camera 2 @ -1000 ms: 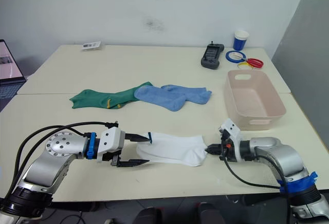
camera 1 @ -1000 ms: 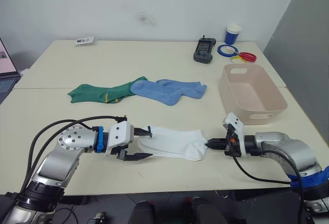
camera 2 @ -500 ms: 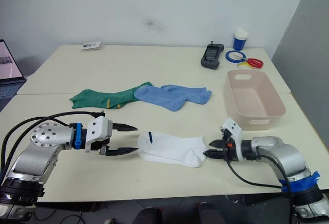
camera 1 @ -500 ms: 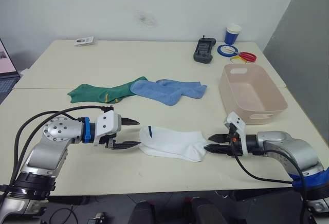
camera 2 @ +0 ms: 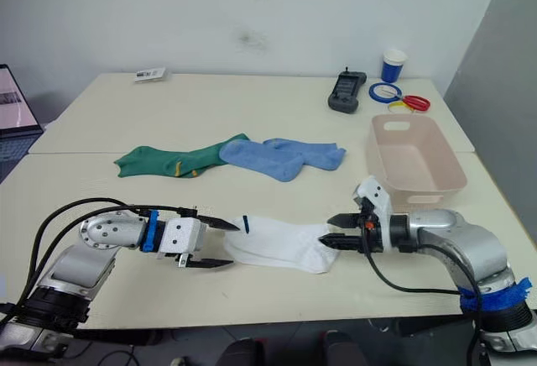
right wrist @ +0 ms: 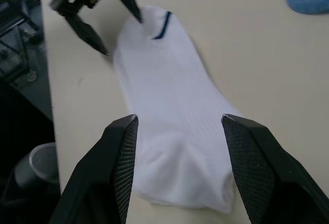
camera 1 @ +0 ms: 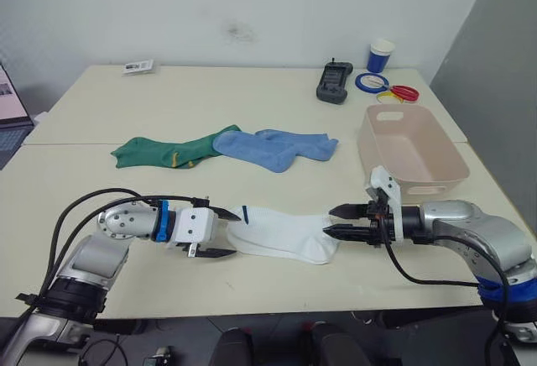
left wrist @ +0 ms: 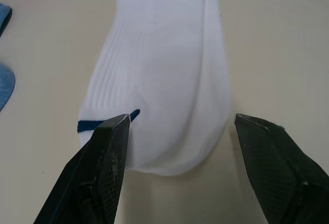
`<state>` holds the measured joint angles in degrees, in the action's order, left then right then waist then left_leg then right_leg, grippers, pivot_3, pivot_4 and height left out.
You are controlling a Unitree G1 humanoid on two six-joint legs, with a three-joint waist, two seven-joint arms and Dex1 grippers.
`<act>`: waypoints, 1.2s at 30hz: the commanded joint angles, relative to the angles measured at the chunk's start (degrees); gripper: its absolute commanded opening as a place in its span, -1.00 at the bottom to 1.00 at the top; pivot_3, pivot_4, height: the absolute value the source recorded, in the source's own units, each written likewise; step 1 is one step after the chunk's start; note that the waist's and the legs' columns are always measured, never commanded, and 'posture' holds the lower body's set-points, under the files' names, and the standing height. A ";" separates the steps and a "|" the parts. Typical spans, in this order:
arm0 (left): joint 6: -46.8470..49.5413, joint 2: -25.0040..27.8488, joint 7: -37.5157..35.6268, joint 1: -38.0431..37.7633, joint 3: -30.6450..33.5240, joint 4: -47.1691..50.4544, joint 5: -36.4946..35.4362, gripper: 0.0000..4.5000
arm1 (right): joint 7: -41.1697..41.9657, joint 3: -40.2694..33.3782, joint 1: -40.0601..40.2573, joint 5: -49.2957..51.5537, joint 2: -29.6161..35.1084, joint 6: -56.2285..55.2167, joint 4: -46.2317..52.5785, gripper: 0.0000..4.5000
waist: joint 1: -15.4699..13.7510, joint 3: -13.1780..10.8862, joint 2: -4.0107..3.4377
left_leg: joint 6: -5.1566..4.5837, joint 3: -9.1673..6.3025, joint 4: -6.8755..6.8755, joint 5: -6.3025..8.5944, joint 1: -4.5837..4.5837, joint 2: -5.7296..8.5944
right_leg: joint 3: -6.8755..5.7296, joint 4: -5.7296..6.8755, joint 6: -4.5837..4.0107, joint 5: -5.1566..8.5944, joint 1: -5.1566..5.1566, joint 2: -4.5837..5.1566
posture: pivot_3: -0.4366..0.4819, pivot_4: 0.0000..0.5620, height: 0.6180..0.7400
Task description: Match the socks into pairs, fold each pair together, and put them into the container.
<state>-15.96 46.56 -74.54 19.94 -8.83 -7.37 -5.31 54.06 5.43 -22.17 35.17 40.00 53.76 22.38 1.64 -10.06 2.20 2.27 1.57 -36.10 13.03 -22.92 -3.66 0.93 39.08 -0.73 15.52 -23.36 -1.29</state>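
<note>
A white sock [camera 1: 285, 233] with a dark blue mark at its cuff lies flat near the table's front edge. I cannot tell if a second white one lies under it. My left gripper [camera 1: 237, 234] is open, and its fingers [left wrist: 97, 178] straddle the cuff end. My right gripper [camera 1: 328, 222] is open at the toe end, with the toe [right wrist: 180, 183] between its fingers. Neither gripper holds anything. Further back lie the dark green socks [camera 1: 159, 151] and, overlapping them, the light blue socks [camera 1: 277, 148]. The pink-beige container [camera 1: 367, 149] stands empty at the right.
At the back right are a black device [camera 1: 334, 81], a blue cup [camera 1: 379, 55], a blue tape ring [camera 1: 369, 81] and red scissors [camera 1: 401, 92]. A small card [camera 1: 138, 66] lies at the back left. A laptop edge [camera 1: 8, 118] shows at the far left.
My right gripper, shut at the sock's toe a second ago, has opened and now straddles the toe. My left gripper drew back from the cuff, then returned to it, open throughout.
</note>
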 commanded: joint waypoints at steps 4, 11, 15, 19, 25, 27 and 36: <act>0.67 -1.65 0.86 3.66 -1.02 0.81 0.61 0.49 | -0.21 0.49 -1.88 1.77 0.51 0.07 6.49 0.24 | 0.04 0.00 0.00 | 0.00 0.02 -0.01 0.00 -0.01 0.02 | 0.01 -0.02 0.00 0.00 0.00 -0.01 | -0.05 -0.47 1.00; 1.41 -1.44 0.03 4.31 -1.12 1.26 0.92 -0.21 | -1.14 0.17 -1.79 1.97 0.58 -0.39 5.80 0.26 | 0.08 0.00 0.00 | 0.00 -0.01 -0.01 0.00 0.00 -0.01 | 0.00 0.01 0.00 0.00 0.00 -0.01 | -0.05 -0.47 1.00; 3.29 -1.39 -0.70 3.80 -0.87 3.12 -0.77 -0.78 | -1.05 -0.09 -1.20 1.67 0.76 -1.29 4.58 0.26 | 0.08 0.00 0.00 | 0.00 0.00 -0.01 0.00 0.00 0.01 | 0.01 0.01 0.00 0.00 0.00 -0.01 | -0.05 -0.47 1.00; 4.94 -1.45 -1.34 2.87 -0.02 5.82 -3.22 -0.99 | -1.01 0.30 -0.54 1.16 0.77 -2.38 3.80 0.26 | 0.07 0.00 0.00 | 0.00 0.00 -0.01 0.00 -0.01 0.00 | 0.00 0.00 0.00 0.00 0.00 -0.01 | -0.05 -0.47 1.00; 5.45 0.61 -2.82 0.98 0.09 7.75 -3.92 -0.99 | -1.12 0.59 0.01 1.00 0.77 -2.99 3.00 0.26 | 0.19 0.00 0.00 | 0.00 0.01 -0.01 0.00 0.01 -0.01 | 0.02 0.01 0.00 0.00 0.00 -0.01 | -0.05 -0.47 1.00; 5.60 1.51 -3.32 -0.15 0.33 8.38 -4.38 -0.99 | -1.15 0.56 -0.03 0.90 0.70 -3.03 2.80 0.26 | 0.18 0.00 0.00 | 0.00 0.00 0.00 0.00 0.02 -0.02 | 0.02 0.01 0.00 0.00 0.00 -0.01 | -0.05 -0.47 1.00; 2.87 2.86 -2.72 -2.02 -0.35 6.32 -2.31 -0.99 | -1.31 0.46 -0.27 1.11 0.34 -1.87 2.91 0.26 | 0.05 0.00 0.00 | 0.00 0.00 -0.01 0.00 0.01 -0.01 | 0.01 0.00 0.00 0.00 0.00 0.00 | -0.05 -0.47 1.00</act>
<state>-11.74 49.02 -77.95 17.93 -9.68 -0.96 -8.00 52.79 6.40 -21.78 35.33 40.24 51.97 24.37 1.69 -10.06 2.20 2.27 1.57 -36.10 13.03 -22.91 -3.67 0.94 39.07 -0.73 15.52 -23.36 -1.29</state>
